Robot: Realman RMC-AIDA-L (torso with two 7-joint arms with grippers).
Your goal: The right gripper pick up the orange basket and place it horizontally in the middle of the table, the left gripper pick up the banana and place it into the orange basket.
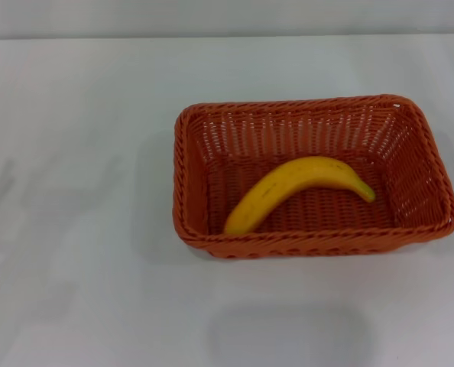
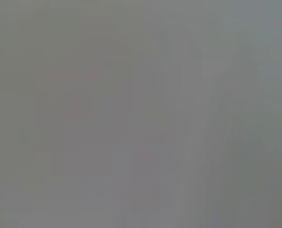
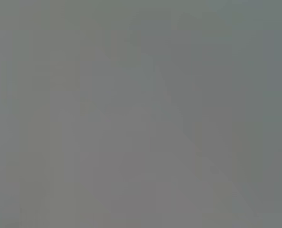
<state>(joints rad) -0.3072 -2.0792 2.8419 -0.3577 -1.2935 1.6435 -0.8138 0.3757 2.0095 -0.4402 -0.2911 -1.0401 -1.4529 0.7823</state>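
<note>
Basket: the orange basket (image 1: 312, 177) stood on the white desk (image 1: 74, 229), long axis running left to right, a little right of the middle of the head view.
Banana: the banana (image 1: 296, 191) lay inside the basket on its floor, arched, one end against the near-left corner, the greenish stem toward the right wall.
Long axis of banana: roughly along the basket's length, tilted toward the near-left.
Left gripper: not visible in any view; whether its fingers were apart or together could not be told.
Right gripper: likewise out of sight, finger state unknown.
Wrist views: both showed only a featureless grey field.
Nearer arm: could not be judged.
Task stage: judged complete, since both placements appeared done and nothing remained to reach for.
</note>
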